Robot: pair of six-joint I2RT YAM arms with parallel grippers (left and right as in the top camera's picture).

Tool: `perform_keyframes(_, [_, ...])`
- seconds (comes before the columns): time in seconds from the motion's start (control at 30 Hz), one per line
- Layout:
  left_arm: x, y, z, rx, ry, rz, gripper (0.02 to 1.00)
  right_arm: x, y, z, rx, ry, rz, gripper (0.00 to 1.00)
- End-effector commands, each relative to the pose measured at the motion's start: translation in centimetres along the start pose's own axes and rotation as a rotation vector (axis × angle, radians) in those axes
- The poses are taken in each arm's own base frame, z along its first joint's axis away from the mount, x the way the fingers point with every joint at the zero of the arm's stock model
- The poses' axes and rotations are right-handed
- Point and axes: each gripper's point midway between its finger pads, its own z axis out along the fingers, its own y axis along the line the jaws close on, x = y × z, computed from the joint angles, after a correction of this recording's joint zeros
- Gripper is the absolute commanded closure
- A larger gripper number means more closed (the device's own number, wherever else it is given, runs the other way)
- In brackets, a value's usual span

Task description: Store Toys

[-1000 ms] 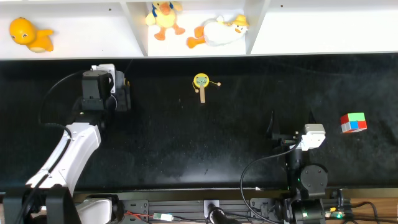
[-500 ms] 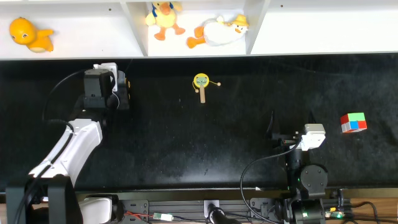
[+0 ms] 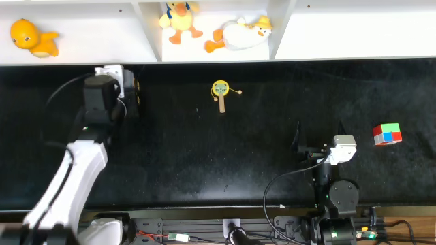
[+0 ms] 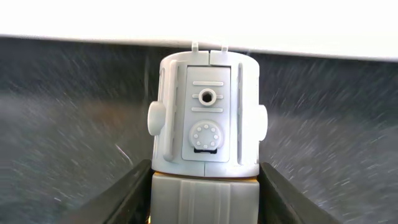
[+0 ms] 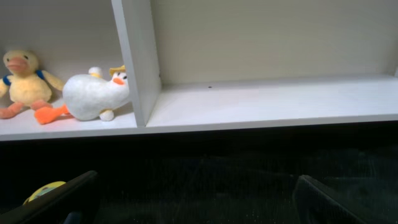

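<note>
My left gripper (image 4: 205, 198) is shut on a grey-and-white robot toy (image 4: 207, 118), held upright just in front of the white shelf's front edge (image 4: 199, 42). From above, that gripper (image 3: 131, 94) sits near the shelf's left compartment. A yellow rattle drum (image 3: 221, 90) lies on the black table in the middle. A multicoloured cube (image 3: 387, 134) rests at the right. My right gripper (image 3: 319, 135) stands open and empty at the right, facing the shelf (image 5: 261, 102).
The white shelf (image 3: 218, 54) runs along the far edge. An orange duck (image 3: 33, 37) sits in its left bay. A yellow plush duck (image 3: 180, 17) and a white plush duck (image 3: 238, 33) fill the middle bay. The right bay (image 5: 280, 93) is bare.
My left arm has carried the robot toy a little farther towards the shelf and slightly left. The right arm has kept still.
</note>
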Motion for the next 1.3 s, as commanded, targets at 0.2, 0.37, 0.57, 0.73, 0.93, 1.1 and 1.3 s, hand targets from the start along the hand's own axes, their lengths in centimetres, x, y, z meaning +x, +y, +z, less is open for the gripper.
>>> perform_keyframes(0.2, [-5.0, 1.4, -3.2, -0.037, -0.174, -0.041, 0.722, 0.4, -0.3, 0.0, 0.013, 0.000, 0.004, 0.005])
perform_keyframes(0.37, [-7.7, 1.4, -2.8, -0.040, -0.216, -0.044, 0.726, 0.4, -0.3, 0.0, 0.013, 0.000, 0.004, 0.005])
perform_keyframes(0.57, [-10.7, 1.1, -0.2, -0.041, -0.198, -0.038, 0.737, 0.4, -0.3, 0.0, 0.013, 0.000, 0.004, 0.007])
perform_keyframes(0.73, [-12.4, 0.8, 2.6, -0.045, -0.167, -0.016, 0.739, 0.4, -0.3, 0.0, 0.013, 0.000, 0.004, 0.003])
perform_keyframes(0.93, [-13.0, 0.6, 4.9, -0.046, -0.144, -0.014, 0.744, 0.4, -0.3, 0.0, 0.013, 0.000, 0.004, 0.005])
perform_keyframes(1.1, [-12.1, 0.7, 5.9, -0.055, -0.114, -0.011, 0.715, 0.4, -0.3, 0.0, 0.013, 0.000, 0.004, 0.003])
perform_keyframes(1.3, [-11.9, 0.8, 6.1, -0.064, -0.108, -0.004, 0.020, 0.4, -0.3, 0.0, 0.013, 0.000, 0.004, 0.005])
